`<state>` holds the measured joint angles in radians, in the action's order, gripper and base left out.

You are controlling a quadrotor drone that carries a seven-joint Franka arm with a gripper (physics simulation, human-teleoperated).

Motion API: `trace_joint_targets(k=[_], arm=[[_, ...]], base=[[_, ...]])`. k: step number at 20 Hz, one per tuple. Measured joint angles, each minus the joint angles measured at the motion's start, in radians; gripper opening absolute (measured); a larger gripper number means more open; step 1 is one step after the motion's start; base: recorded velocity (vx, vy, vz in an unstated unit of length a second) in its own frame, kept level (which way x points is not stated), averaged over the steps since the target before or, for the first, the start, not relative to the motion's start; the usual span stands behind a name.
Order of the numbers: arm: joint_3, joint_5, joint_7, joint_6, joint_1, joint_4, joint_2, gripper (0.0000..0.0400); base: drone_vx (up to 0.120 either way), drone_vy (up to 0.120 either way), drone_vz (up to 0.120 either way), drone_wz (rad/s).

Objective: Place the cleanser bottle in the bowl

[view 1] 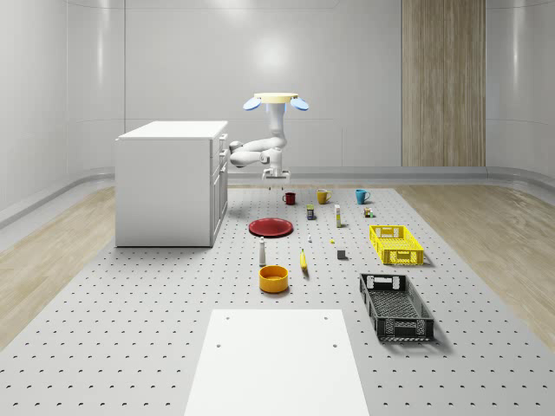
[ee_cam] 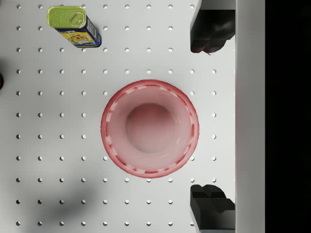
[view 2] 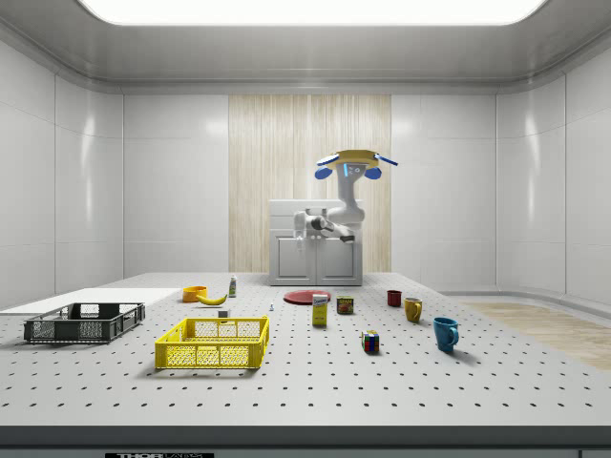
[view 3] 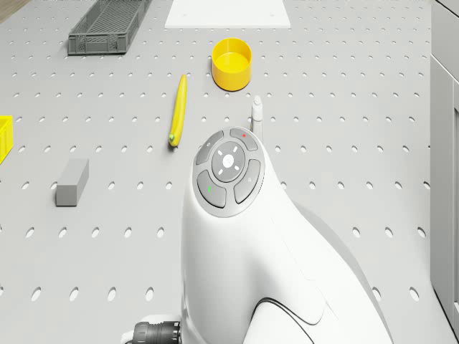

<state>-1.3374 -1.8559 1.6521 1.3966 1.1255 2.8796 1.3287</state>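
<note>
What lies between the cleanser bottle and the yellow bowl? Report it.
Nothing. In the drone view, the perforated floor between the cleanser bottle and the bowl is bare; the banana lies aside.

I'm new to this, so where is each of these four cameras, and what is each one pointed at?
Whole-scene view: high at one end, overlooking the floor; the drone hovers beside the white cabinet.
Side view: low at the side, facing the cabinet; drone and arm show.
Drone view: on the drone, looking down past its arm at the cleanser bottle and bowl.
Wrist view: straight down, between open fingers, at the red plate.
Shared: whole-scene and wrist views both show the plate.
</note>
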Motion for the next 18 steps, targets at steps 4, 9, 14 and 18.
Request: trace_joint_targets(k=[4,9,14,18], arm=[[-0.003,0.006,0.003,0.013,0.004,-0.001,0.014,0.04],[-0.006,0.014,0.007,0.028,0.008,-0.002,0.03,0.04],[-0.009,0.02,0.01,0.042,0.012,-0.002,0.045,0.04],[-0.012,0.026,0.013,0.053,0.014,-0.003,0.057,0.04]], base=[[0.12,0.0,0.0,0.0],[0.12,0.0,0.0,0.0],[0.12,0.0,0.0,0.0],[0.12,0.0,0.0,0.0]])
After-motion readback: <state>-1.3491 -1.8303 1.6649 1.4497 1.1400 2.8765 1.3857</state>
